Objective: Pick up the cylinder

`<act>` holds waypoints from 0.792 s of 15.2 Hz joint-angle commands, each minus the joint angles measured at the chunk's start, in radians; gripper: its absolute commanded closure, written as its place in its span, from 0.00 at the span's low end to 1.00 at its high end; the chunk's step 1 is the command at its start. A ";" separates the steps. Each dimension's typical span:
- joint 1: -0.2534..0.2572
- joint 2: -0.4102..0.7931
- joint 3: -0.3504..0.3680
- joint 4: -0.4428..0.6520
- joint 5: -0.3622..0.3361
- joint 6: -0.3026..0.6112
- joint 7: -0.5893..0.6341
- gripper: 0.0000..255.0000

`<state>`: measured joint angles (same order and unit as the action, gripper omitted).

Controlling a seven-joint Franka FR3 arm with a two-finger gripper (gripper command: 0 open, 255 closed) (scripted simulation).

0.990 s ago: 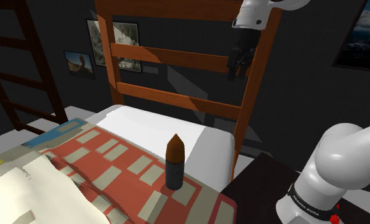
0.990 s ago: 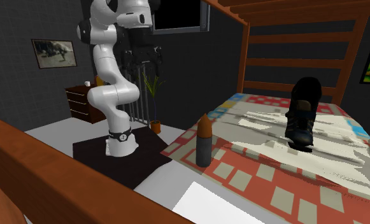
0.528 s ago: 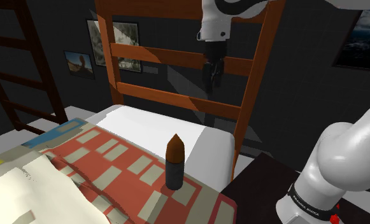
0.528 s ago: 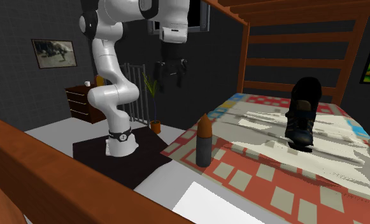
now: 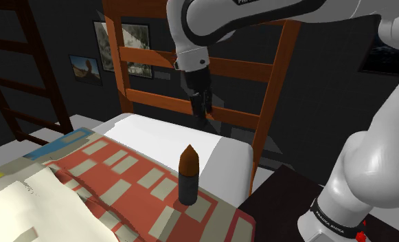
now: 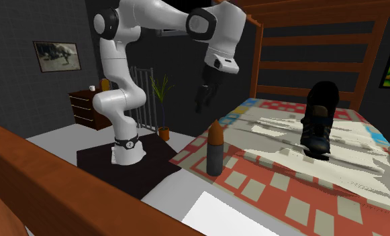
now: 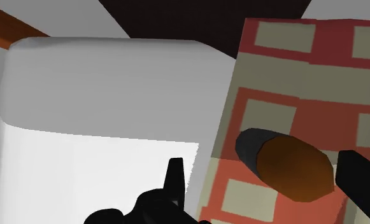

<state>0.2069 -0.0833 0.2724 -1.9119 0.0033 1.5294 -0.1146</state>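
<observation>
The cylinder has a dark body and a brown pointed top. It stands upright on the red-and-beige checked blanket near the bed's edge, and also appears as cylinder. My gripper hangs in the air above and a little behind it, pointing down, with nothing held. From the other side the gripper is higher than the cylinder's tip and apart from it. In the wrist view the gripper is open, its fingers standing wide apart, and the cylinder lies just below, nearer the right finger.
A wooden bunk frame with rungs rises right behind the gripper. A white mattress lies beside the blanket. A black boot-shaped object stands further along the bed. A dresser and a plant are beyond the dark stand.
The arm has swung toward the shoulder view's left and come down, bringing the gripper from high by the frame's post to above the cylinder. The cylinder has not moved.
</observation>
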 commanded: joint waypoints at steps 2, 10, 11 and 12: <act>0.039 0.110 0.044 0.058 -0.038 -0.020 -0.001 0.00; 0.115 0.294 0.103 0.134 -0.109 -0.036 -0.003 0.00; 0.115 0.298 0.103 0.125 -0.111 -0.024 -0.002 0.00; 0.115 0.302 0.102 0.116 -0.112 -0.012 0.000 0.00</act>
<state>0.3212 0.2124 0.3746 -1.7901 -0.1066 1.5072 -0.1170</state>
